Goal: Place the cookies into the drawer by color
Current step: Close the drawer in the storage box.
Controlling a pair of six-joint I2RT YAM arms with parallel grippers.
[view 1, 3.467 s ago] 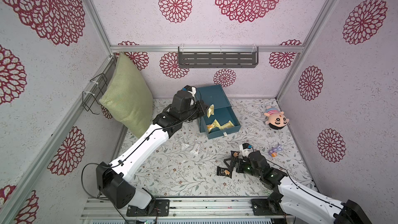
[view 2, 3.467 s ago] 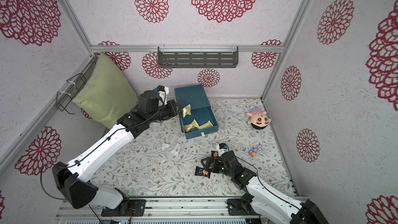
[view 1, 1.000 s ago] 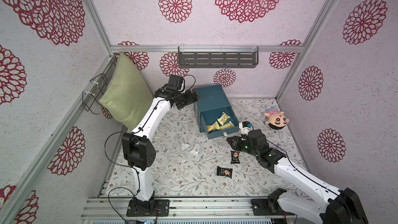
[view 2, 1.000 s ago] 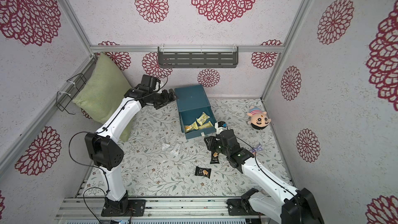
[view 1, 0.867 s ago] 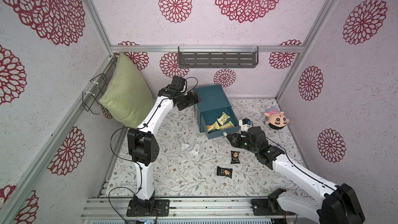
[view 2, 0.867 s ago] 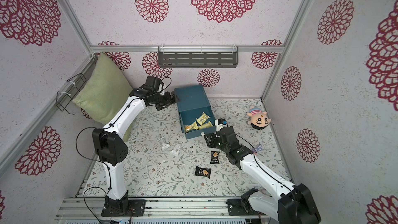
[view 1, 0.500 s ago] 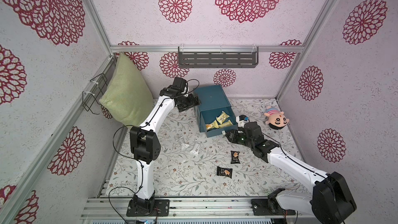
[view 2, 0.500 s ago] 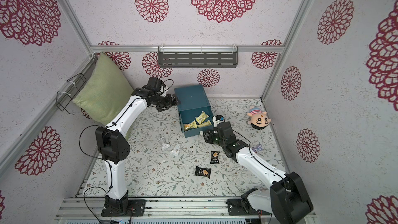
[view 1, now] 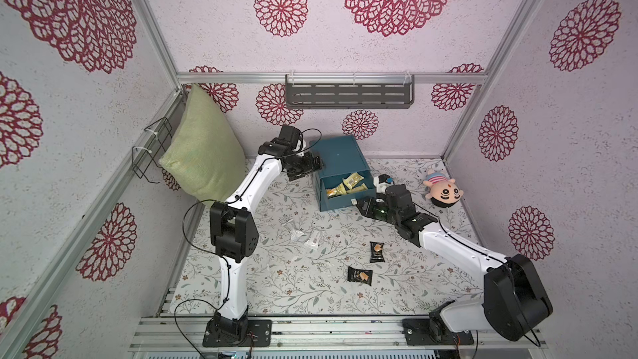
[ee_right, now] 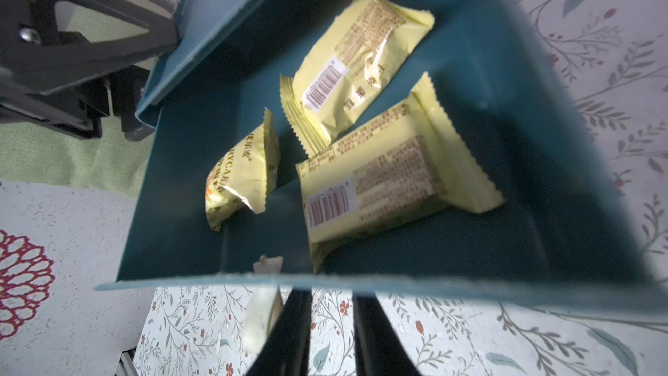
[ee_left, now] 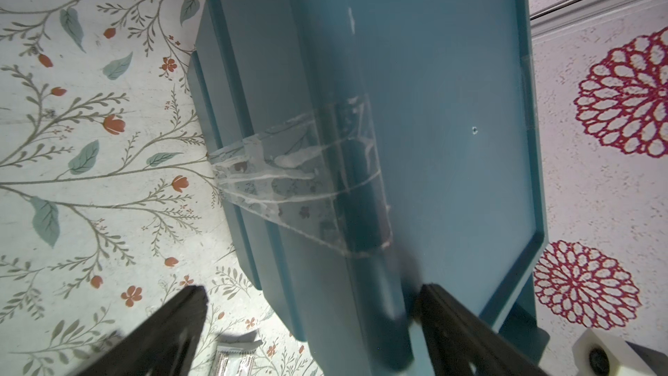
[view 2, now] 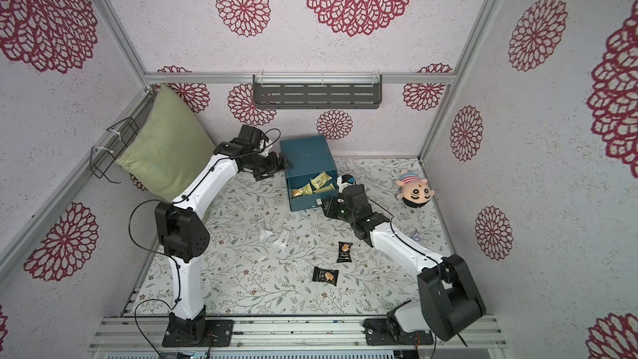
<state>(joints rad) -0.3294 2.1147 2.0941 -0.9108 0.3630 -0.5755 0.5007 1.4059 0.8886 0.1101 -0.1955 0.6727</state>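
The open top drawer (view 1: 346,186) holds three light, crinkly, slippery yellow cookies (ee_right: 361,63), black ones (view 1: 376,251) lie on the floor, best pinched across a crimped end, while the left gripper (ee_left: 311,320) gapes around the chest and the right gripper (ee_right: 330,323), fingers nearly together, grasps nothing visible.

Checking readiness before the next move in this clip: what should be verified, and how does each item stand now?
1. Three yellow cookies inside the open top drawer: ok.
2. Right gripper empty, jaws narrowly apart at the drawer front: ok.
3. Left gripper open, straddling the chest edge: ok.
4. Black cookies sorted: not ok, both on the table.
5. Clear packets sorted: not ok, on the table.
6. Lower drawers' contents: cannot tell.
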